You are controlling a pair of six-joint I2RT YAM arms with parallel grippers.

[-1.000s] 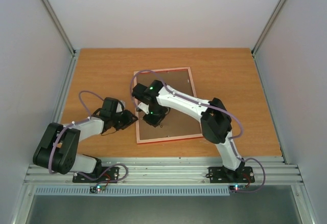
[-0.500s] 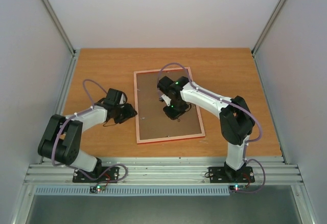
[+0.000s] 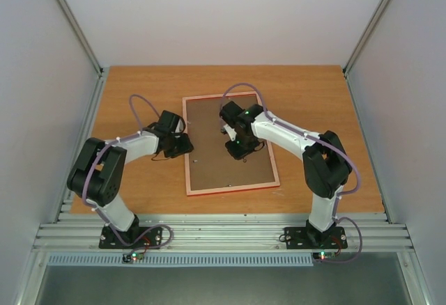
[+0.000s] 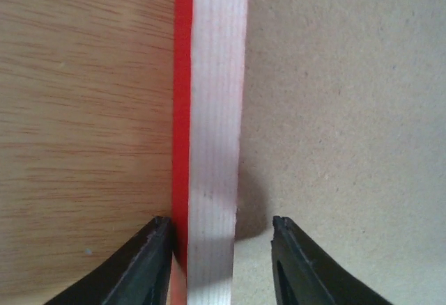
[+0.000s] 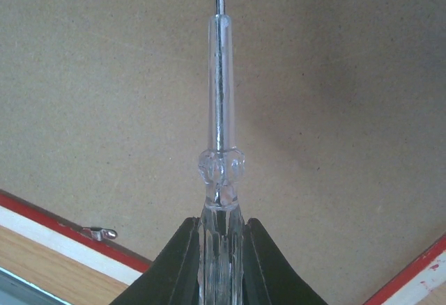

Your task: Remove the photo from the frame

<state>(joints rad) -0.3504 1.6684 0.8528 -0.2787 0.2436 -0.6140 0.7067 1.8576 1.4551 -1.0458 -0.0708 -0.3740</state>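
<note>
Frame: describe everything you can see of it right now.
The frame is a thin rectangle, bright red on its outer edge, pale bare wood on its back rails. It lies flat, face down and slightly skewed on the table, with the brown backing board seated inside; a small metal turn clip sits at one rail's inner edge. The left gripper straddles its left rail, jaws open either side. The right gripper holds a clear-handled screwdriver over the board; its tip is out of view.

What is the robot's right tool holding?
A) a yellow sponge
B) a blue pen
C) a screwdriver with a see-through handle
C: the right tool is shut on a clear plastic-handled screwdriver with a thin metal shaft, above the brown backing board.
</note>
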